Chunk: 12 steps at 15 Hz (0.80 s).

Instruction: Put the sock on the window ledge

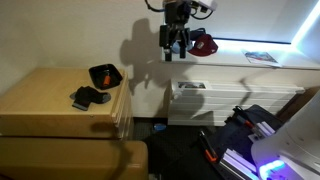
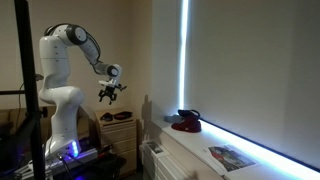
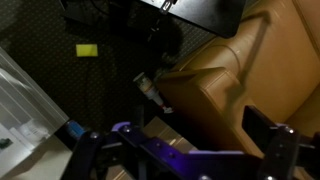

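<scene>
My pincer (image 1: 176, 50) hangs high in the air, fingers (image 3: 85, 150) apart, nothing between them. The sock (image 1: 90, 97), as I judge the dark bundle, lies on the wooden tabletop (image 1: 45, 95) just beside a black tray (image 1: 105, 75). I'd descend straight over it, pinch its thick middle, lift clear, then carry it to bare window ledge (image 1: 230, 60), away from the red thing (image 1: 203, 45).

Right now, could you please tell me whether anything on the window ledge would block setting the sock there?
A red and dark object lies on the window ledge at the end nearer the gripper, and a flat printed sheet lies farther along. Bare ledge shows between them, so nothing visibly blocks that stretch.
</scene>
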Available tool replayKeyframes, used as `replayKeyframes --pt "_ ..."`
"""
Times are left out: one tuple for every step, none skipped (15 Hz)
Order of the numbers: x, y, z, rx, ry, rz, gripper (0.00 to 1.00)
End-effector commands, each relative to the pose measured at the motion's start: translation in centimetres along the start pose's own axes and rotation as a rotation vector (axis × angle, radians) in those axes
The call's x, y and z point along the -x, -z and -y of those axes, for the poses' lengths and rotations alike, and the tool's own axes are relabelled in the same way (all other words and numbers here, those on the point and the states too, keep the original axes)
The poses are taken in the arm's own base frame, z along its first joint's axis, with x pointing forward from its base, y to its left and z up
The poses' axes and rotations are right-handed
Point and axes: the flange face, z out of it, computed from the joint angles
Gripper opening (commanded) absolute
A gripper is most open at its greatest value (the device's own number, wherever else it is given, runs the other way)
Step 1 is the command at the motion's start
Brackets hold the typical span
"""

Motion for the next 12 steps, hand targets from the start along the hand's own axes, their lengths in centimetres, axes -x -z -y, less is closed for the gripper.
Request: replayKeyframes --pt "-5.3 -2.1 8.1 0.120 0.105 -0.013 1.00" --pt "-6.9 -2.4 10.6 0.167 0.125 -0.039 1.00" --pt "-7.9 -2.3 13.6 0.205 0.131 -0.066 1.00" --pt "-9.3 -2.1 15.6 0.240 0.145 -0.082 1.00" --pt "-10.1 -1.2 16.4 0.257 0.164 -0.087 1.00" --pt "-10.3 -0.4 16.8 0.273 0.175 -0.100 1.00" --pt "-8.5 -1.7 16.8 0.252 0.165 -0.094 1.00" --pt "-9.3 -1.1 17.5 0.259 0.175 -0.108 1.00" --pt "-9.7 -0.8 17.6 0.260 0.177 -0.115 1.00" --pt "-10.0 -0.5 17.4 0.260 0.173 -0.119 1.00" --pt "-10.0 -2.3 16.9 0.271 0.179 -0.072 1.00" --pt "-12.0 -4.1 17.8 0.252 0.196 -0.068 1.00"
